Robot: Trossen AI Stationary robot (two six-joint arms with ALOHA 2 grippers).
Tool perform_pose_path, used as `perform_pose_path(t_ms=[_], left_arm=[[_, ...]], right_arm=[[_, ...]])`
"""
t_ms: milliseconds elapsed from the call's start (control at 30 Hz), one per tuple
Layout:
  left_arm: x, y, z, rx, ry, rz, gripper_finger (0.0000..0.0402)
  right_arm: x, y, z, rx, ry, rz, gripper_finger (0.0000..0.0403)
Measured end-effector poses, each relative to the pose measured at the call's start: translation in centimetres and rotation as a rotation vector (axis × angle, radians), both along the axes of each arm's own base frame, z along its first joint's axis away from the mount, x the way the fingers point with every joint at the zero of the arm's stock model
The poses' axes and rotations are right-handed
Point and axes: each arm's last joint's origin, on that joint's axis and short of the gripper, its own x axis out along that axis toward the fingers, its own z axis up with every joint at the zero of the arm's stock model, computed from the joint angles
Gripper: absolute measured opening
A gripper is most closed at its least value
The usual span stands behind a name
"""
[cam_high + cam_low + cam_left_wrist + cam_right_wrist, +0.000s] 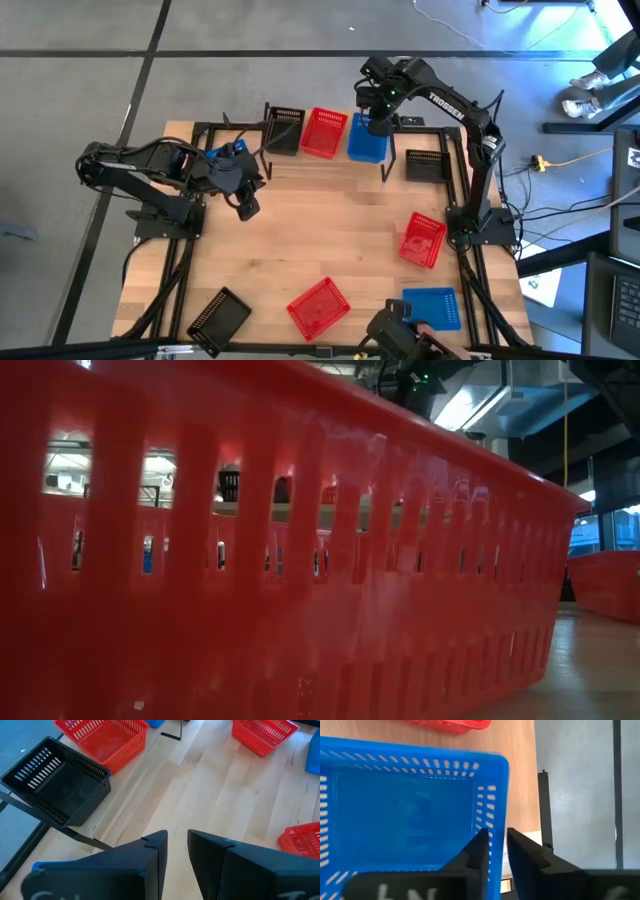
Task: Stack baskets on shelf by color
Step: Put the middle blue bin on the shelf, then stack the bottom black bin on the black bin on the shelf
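On the shelf (520, 780) at the table's far side a black basket (283, 130), a red basket (323, 132) and a blue basket (367, 142) stand side by side on their bottoms. My right gripper (376, 122) hangs over the blue basket (405, 815), pointing steeply down and open (497, 840). One of its fingers is inside the basket's end wall and the other outside. My left gripper (246, 206) hovers open and empty (177, 845) over the table's left part. My right gripper stands astride the blue basket's end wall (496, 810) from above, one finger (479, 851) inside and one outside. A gap shows between the fingers, and I cannot tell whether either one touches the wall. The basket sits level on the shelf.
More baskets lie loose on the table: black (425, 165) at the far right, red (422, 240) at the right, red (318, 306), blue (432, 308) and black (220, 318) along the near edge. The near red basket (300, 560) fills the low view.
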Motion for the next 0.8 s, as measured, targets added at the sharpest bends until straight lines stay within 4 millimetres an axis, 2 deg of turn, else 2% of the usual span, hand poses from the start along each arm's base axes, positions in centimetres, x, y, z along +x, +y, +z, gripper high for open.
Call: perform_pose_path(t_ms=[233, 333, 433, 600, 800], left_arm=[[0.0, 0.0, 0.0, -0.001, 0.000, 0.000, 0.0066], [0.0, 0.0, 0.0, 0.000, 0.000, 0.000, 0.0066], [0.0, 0.0, 0.0, -0.004, 0.004, 0.003, 0.0066], [-0.5, -0.1, -0.5, -0.114, 0.024, 0.075, 0.0066], [-1.7, -1.4, -1.4, -0.280, 0.153, 0.058, 0.0066]], right_arm=[[-0.1, -0.3, 0.4, -0.089, 0.046, -0.038, 0.0113], [-0.4, -0.2, 1.8, -0.139, 0.044, -0.056, 0.0114], [-0.5, 0.7, 4.0, -0.113, -0.028, -0.072, 0.0111], [-0.4, 3.7, 7.1, 0.069, -0.180, -0.034, 0.0111], [0.2, 8.8, 9.1, 0.296, -0.297, 0.233, 0.0111]])
